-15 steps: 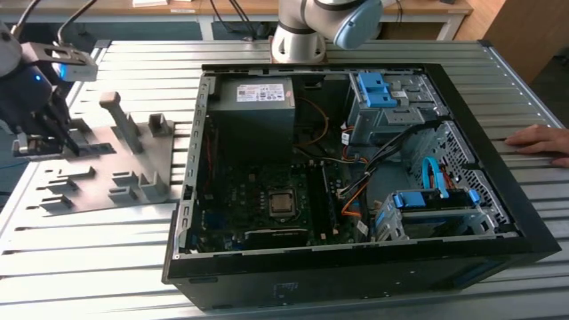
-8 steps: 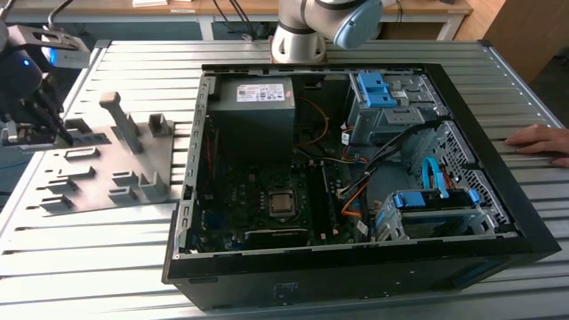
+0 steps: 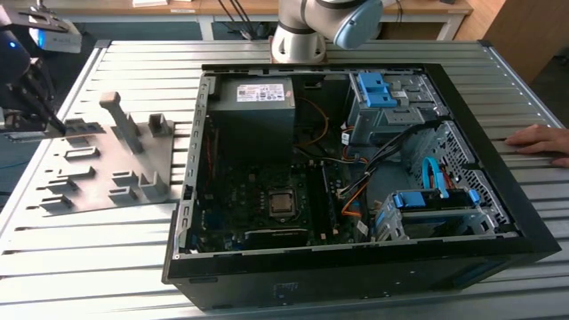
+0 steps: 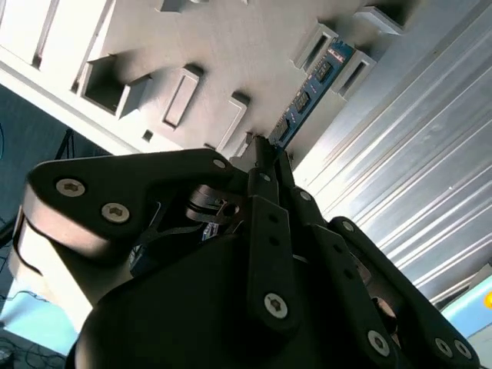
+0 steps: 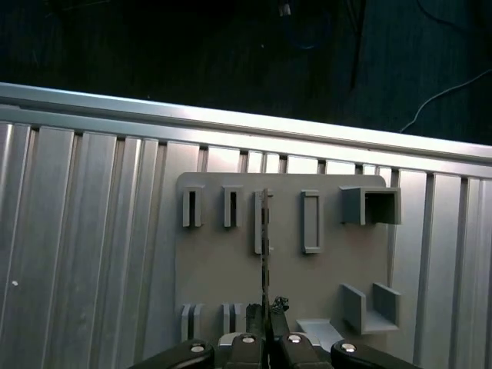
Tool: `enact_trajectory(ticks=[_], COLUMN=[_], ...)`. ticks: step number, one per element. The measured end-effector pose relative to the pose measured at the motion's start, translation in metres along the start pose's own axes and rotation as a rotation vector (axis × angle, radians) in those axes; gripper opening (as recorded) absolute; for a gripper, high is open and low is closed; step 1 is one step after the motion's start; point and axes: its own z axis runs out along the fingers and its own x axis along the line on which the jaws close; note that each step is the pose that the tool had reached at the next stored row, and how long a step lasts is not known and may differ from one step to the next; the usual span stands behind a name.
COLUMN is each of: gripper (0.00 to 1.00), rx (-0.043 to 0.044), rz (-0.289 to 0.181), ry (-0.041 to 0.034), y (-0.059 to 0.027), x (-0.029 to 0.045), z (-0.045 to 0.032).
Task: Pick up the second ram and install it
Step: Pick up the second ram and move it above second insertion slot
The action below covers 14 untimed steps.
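The second ram point(image 4: 307, 94) is a thin dark stick with a bluish face. It hangs on edge above the slot posts of the grey holder tray point(image 4: 231, 54). In the first wrist view the second ram point(image 5: 265, 238) shows edge-on as a narrow line across the holder tray point(image 5: 215, 269). My gripper point(image 4: 265, 154) is shut on the stick's near end, one finger on each face, and the gripper point(image 5: 267, 309) pinches the same edge there. In the exterior view my gripper point(image 3: 53, 123) hangs over the tray point(image 3: 98, 167) at the far left of that view.
The open black PC case point(image 3: 356, 270) lies on the ribbed metal table point(image 3: 89, 267), with its motherboard point(image 3: 266, 200) facing up. A person's hand point(image 3: 540, 142) rests on the table by the case, on the exterior view's right. The arm's base point(image 3: 298, 33) stands behind the case.
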Motion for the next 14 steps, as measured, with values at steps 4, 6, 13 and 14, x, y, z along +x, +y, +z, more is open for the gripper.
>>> enact_trajectory(ticks=[4,6,13,14], gripper=[0.14,0.14,0.14,0.14], rx=[0.0008,0.0013,0.0026,0.0028], rz=[0.000,-0.001,-0.001,-0.001], ry=[-0.0102,-0.0140,-0.0291,-0.0307], y=[0.0004,0.0006,0.0012,0.0012], x=[-0.0014,-0.0020,-0.0038,-0.0041], z=[-0.0141,-0.0193,-0.0370,-0.0396])
